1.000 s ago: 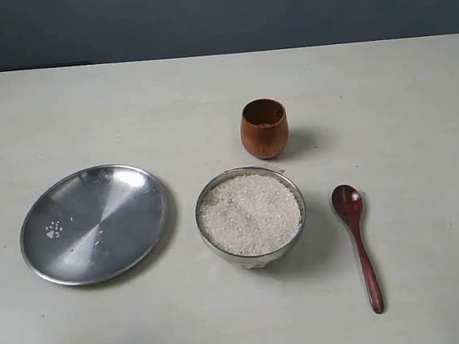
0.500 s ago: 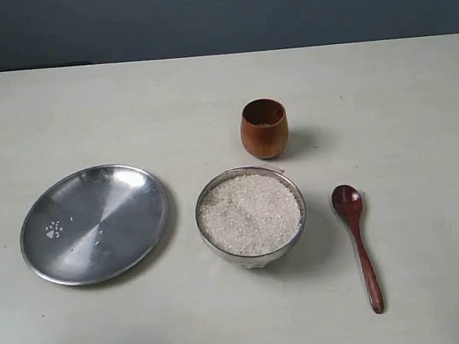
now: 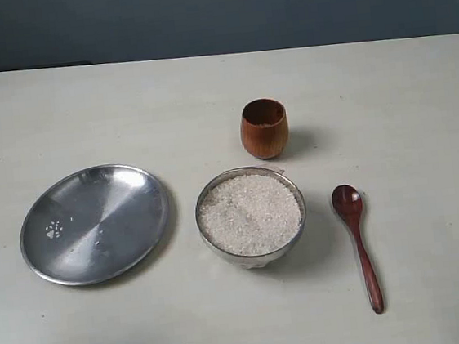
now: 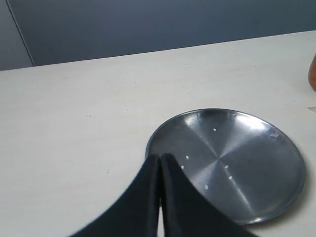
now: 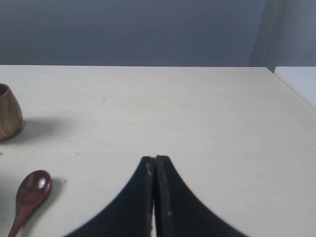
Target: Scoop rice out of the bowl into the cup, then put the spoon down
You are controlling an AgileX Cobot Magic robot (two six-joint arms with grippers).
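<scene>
1. Right in front of the left wrist camera, your left end effector (image 4: 159, 160) has its dark fingers pressed together on nothing. It sits back from the flat steel plate (image 3: 117, 233).
2. Your right end effector (image 5: 154, 160) is likewise closed and empty, above bare surface. The head of the spoon (image 3: 358, 245) and the cup (image 3: 264, 135) show off to one side of it.
3. Along the near edge, the bench (image 3: 230, 336) is a pale, matt off-white with faint specks.
4. A little farther in on the right, the spoon lies flat. Its handle points toward the near edge, its hollow faces up, and it is clear of the bowl (image 3: 255, 260).
5. Beside the spoon's head, near mid-bench, the bowl stands filled almost to the rim with the rice (image 3: 250, 213).
6. Left of the bowl, close but apart from it, the plate carries a few stray grains (image 3: 53, 230).
7. Just behind the bowl, the cup stands upright, with a soft shadow to its right.
8. Beyond the cup, the bench runs bare to a straight far edge.
9. Behind that edge, you see a plain dark blue-grey wall (image 3: 213, 13).
</scene>
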